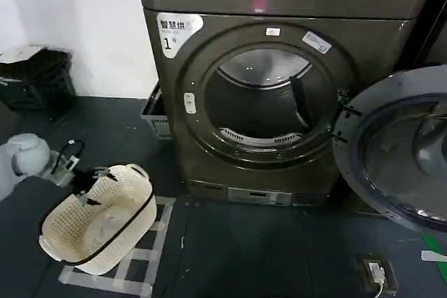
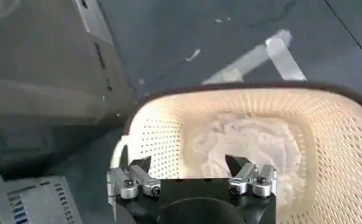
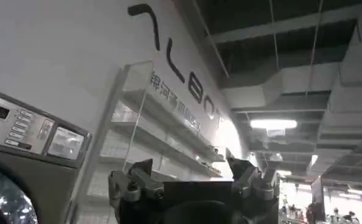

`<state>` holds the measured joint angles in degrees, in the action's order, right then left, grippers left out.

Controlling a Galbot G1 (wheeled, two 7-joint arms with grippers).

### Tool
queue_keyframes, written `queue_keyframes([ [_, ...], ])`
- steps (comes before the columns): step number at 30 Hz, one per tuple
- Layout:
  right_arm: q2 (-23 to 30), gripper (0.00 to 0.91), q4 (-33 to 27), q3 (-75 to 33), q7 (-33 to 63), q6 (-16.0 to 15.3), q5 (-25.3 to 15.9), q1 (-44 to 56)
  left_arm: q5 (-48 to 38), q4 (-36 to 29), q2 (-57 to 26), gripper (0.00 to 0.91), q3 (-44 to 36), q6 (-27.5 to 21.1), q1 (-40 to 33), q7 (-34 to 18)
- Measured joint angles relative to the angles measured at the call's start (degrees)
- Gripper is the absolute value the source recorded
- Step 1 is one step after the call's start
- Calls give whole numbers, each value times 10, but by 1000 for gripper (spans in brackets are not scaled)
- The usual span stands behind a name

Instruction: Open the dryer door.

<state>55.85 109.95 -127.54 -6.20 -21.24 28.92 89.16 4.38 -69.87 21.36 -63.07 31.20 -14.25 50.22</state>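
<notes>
While the dryer door [image 1: 401, 148] hangs swung wide, both grippers, left [image 2: 191, 176] and right [image 3: 191, 173], gape empty; only a clean withdrawal remains.

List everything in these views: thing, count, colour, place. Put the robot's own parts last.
Dark grey-brown metal front-loading dryer: one, marked "1", centre, drum opening exposed.
Round chrome-rimmed dryer door: one, dark tinted glass, swung open to the machine's right.
Cream perforated plastic laundry basket: one, on the floor left of the dryer, white cloth inside.
Grey slotted crate: one, beside the dryer's left flank.
Pale tape lines: several, on the dark floor under the basket.
Wall shelves: several, white, in the right wrist view.
Left pincer: one, black and silver, open above the basket.
Right pincer: one, open, raised toward the ceiling.
</notes>
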Motion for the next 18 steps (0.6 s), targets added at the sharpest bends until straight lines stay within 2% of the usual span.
queue_keyframes([
  [5, 3, 907, 0, 1, 0, 0, -1, -3, 16, 23, 8, 907, 20, 25, 13, -5],
  [11, 5, 907, 0, 5, 0, 1, -4, -7, 29, 39, 13, 907, 42, 63, 27, 23],
  [18, 5, 907, 4, 5, 1, 0, -4, -8, 17, 46, 17, 907, 49, 75, 30, 24],
])
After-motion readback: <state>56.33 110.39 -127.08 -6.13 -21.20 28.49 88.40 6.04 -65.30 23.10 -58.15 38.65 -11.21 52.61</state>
